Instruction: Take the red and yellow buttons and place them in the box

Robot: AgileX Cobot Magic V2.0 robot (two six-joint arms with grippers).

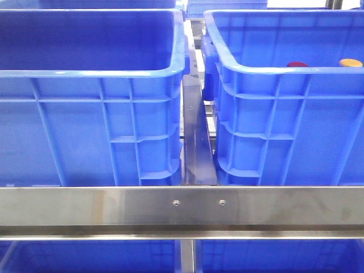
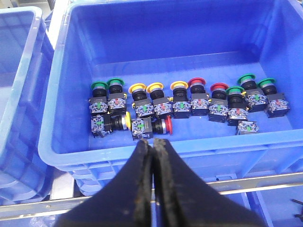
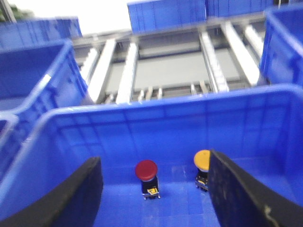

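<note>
In the right wrist view a red button [image 3: 146, 170] and a yellow button [image 3: 202, 160] stand upright on their black bodies on the floor of a blue box [image 3: 156, 111]. My right gripper [image 3: 154, 158] is open and empty above them, with the red button between its fingers and the yellow one beside the right finger [image 3: 232, 189]. In the front view both caps, red [image 1: 297, 64] and yellow [image 1: 351, 62], peek over the rim of the right box [image 1: 284, 114]. My left gripper [image 2: 152, 143] is shut and empty, over the near rim of another crate [image 2: 156, 151]. Neither gripper shows in the front view.
The crate under the left gripper holds several push buttons with green [image 2: 98, 86], yellow [image 2: 138, 88] and red [image 2: 197, 82] caps. A second blue crate [image 1: 85, 114] stands left in the front view. A steel rail [image 1: 182, 207] crosses the front, with roller rails [image 3: 165, 71] beyond.
</note>
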